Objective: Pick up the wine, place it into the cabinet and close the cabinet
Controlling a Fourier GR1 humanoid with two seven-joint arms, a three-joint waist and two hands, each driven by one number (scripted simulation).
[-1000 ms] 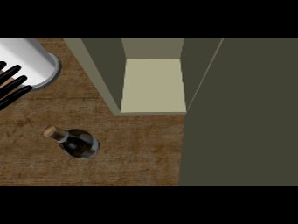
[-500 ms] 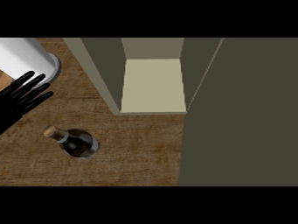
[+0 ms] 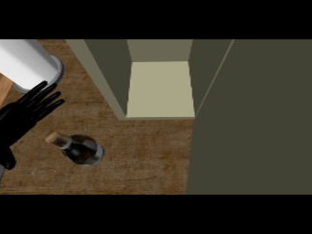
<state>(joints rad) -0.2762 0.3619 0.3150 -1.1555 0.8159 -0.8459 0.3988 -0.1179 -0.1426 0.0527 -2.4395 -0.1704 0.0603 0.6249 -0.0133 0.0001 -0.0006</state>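
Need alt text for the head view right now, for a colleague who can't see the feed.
A dark wine bottle with a cork stands on the wooden counter, untouched, just right of the robot's open left hand. Beyond it, a cabinet stands open with a pale shelf inside, its door swung out at the right; a white cylinder sits top left.

The wine bottle (image 3: 82,150) stands on the table (image 3: 145,155), toward its near left part. The left robot hand (image 3: 16,119) is over the table's left edge, just left of the bottle and apart from it, its fingers stretched toward the far side. Behind the hand, at the far left corner, stands a cylinder (image 3: 19,61), its end just beyond the fingertips. The cabinet (image 3: 162,89) sits at the table's far side, right of the cylinder and behind the bottle. Its open door (image 3: 260,119) runs along the right side.
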